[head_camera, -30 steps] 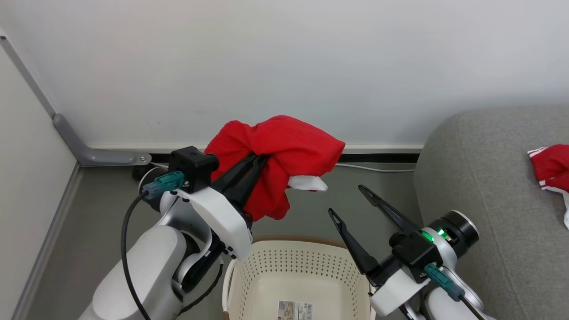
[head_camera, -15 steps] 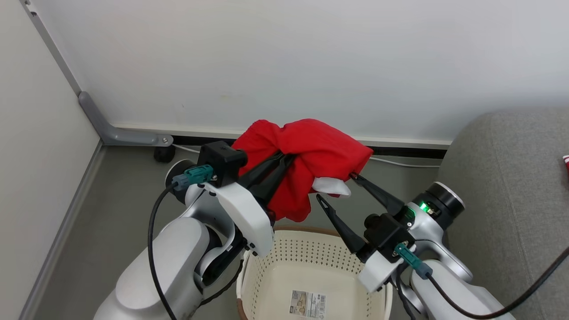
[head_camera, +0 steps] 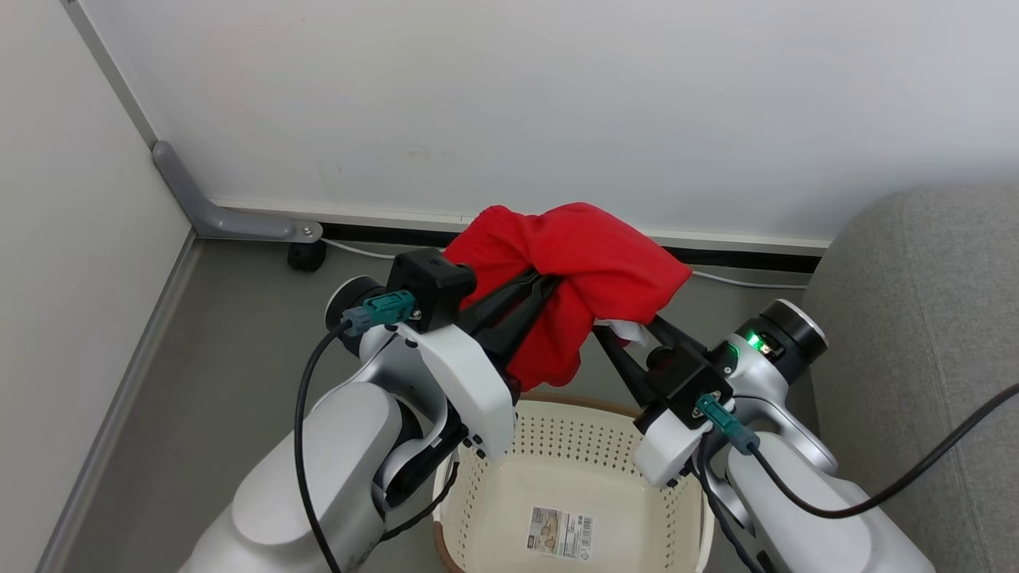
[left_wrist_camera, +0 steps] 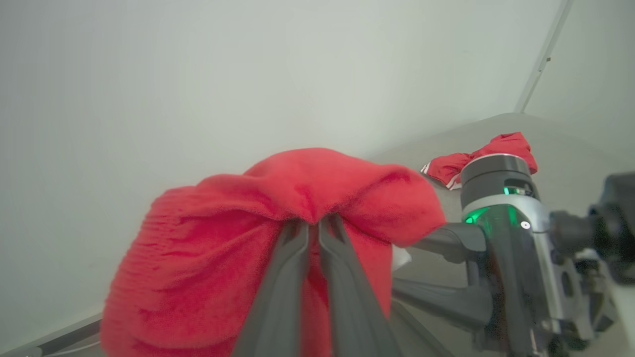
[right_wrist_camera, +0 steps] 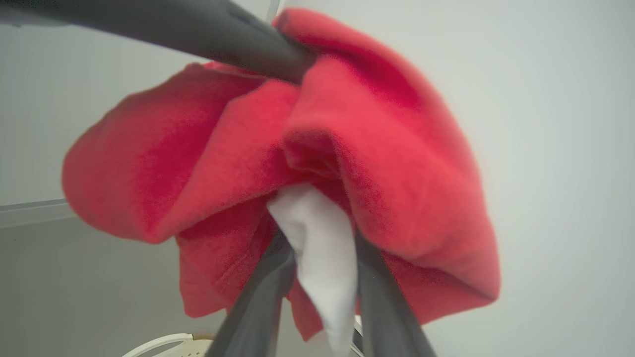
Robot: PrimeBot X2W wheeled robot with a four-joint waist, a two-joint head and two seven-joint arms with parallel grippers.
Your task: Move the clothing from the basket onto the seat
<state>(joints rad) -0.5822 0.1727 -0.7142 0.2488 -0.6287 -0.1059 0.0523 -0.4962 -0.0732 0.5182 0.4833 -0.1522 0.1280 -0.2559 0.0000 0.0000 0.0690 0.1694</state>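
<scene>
1. A plain white wall [head_camera: 509, 103] is spanning the top of the frame.
2. A grey floor [head_camera: 215, 334] is stretching below, left of centre.
3. A grey rail [head_camera: 239, 225] is bending at upper left, a black caster [head_camera: 306, 256] sitting beside it.

from my console i count two red garments, the bunched garment [head_camera: 593, 255] and the second garment [left_wrist_camera: 501, 148], plus one basket [head_camera: 557, 446] with one label [head_camera: 561, 531] on its floor, and one grey sofa [head_camera: 915, 318]. the robot gives me two grippers, the left gripper [head_camera: 543, 284] and the right gripper [head_camera: 633, 334], each with two dark fingers, so four fingers in all, two teal plugs [head_camera: 386, 309] [head_camera: 720, 422], and one green light [head_camera: 752, 342]. by the wall i make out one black caster [head_camera: 306, 256] and one white cable [head_camera: 740, 280].
</scene>
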